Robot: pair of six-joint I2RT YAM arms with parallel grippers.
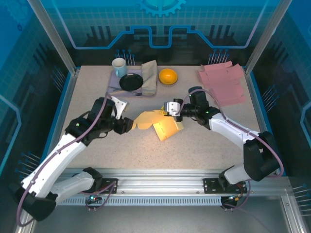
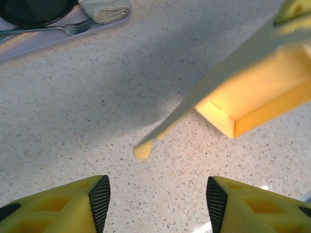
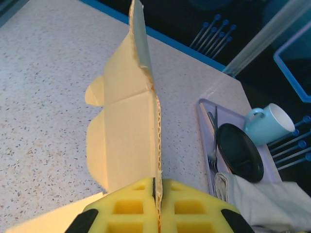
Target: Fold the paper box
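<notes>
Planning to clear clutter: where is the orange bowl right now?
In the top view, the orange bowl sits at the back centre, just right of the folded cloth.

Back of table [image 1: 194, 145], left of centre: pale mat [image 1: 114, 89] w/ black plate [image 1: 131, 81], fork [image 3: 212, 160] beside it, folded grey cloth [image 1: 149, 76] on its right end. Pale blue mug [image 1: 119, 67] just behind plate. Orange bowl [image 1: 168, 76] right of cloth. Pink sheets [image 1: 223, 82] stacked at back-right corner.

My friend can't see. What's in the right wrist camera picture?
The right gripper is pinched shut on the edge of the yellow paper box, whose flap stands up over the table. At the right are a tray with a black plate, fork and cloth, and a blue mug.
</notes>
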